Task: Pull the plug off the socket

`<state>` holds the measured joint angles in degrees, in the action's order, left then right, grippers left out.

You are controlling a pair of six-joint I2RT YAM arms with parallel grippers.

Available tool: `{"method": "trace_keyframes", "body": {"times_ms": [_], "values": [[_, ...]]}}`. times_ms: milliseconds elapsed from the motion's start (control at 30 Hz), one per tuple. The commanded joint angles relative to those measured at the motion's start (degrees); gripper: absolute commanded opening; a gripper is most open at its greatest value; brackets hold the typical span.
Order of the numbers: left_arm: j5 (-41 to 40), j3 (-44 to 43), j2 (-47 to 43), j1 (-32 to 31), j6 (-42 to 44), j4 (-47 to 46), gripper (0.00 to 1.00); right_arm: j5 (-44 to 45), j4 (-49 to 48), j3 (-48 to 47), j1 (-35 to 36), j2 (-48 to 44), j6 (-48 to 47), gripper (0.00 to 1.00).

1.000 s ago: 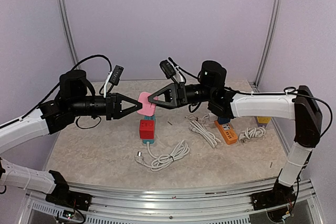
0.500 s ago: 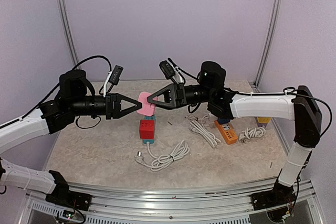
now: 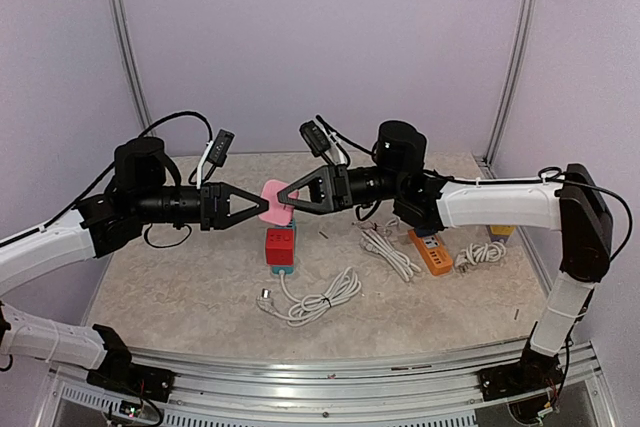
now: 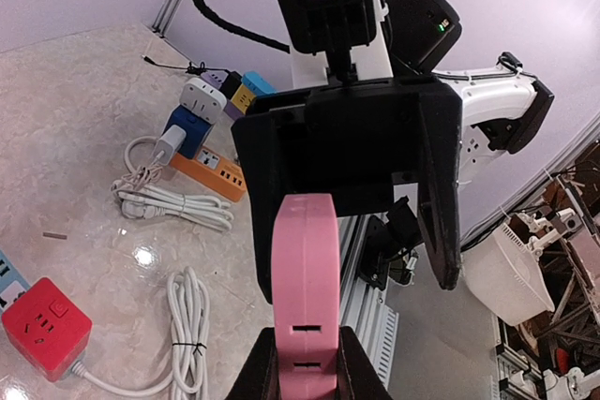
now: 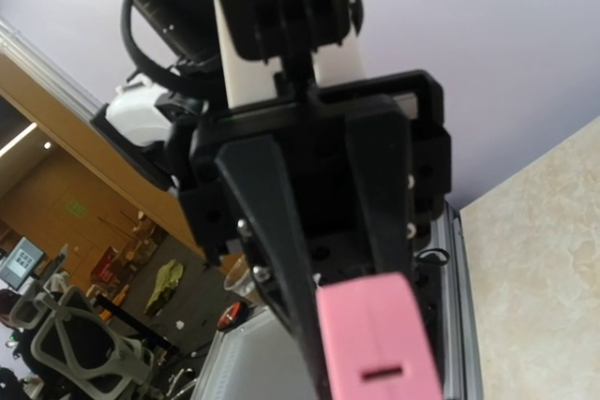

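Where my two arms meet above the middle of the bench [image 3: 180, 297], their claws point tip to tip in mid-air. On the bench's right side lies an orange power strip [image 3: 430, 252]. Nearer the centre, a coiled white cord [image 3: 315, 299] runs to a red socket cube [image 3: 280, 245] that sits just below the meeting point. My left claw [image 3: 258, 206] is clamped tight on the left end of a pink slotted block [image 3: 272, 209], held clear of the bench. My right claw [image 3: 285, 193] stands parted, its fingers straddling the block's right end. Whether plug and socket have separated, I cannot tell.
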<state>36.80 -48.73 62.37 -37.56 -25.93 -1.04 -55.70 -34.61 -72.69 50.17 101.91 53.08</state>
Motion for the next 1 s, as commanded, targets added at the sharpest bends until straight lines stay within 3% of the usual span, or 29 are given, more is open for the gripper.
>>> {"method": "trace_keyframes", "body": {"times_ms": [0,167,400,967], "values": [[-4.8,1.2,0.8,2.1,-0.1,-1.3,0.0,-4.6,4.2,-1.5,2.1,-1.5,-3.1,0.6],[-4.1,1.2,0.2,1.9,0.0,-1.5,0.0,-0.9,11.6,-1.4,-0.3,-3.0,-8.1,0.63],[-4.1,1.3,0.4,1.5,0.0,-1.5,0.0,-0.9,8.1,0.7,-3.3,-4.4,-5.5,0.64],[-4.3,-0.6,2.1,0.7,-0.6,-2.2,0.0,-1.1,7.0,0.3,-2.1,-2.2,-4.2,0.64]]}}
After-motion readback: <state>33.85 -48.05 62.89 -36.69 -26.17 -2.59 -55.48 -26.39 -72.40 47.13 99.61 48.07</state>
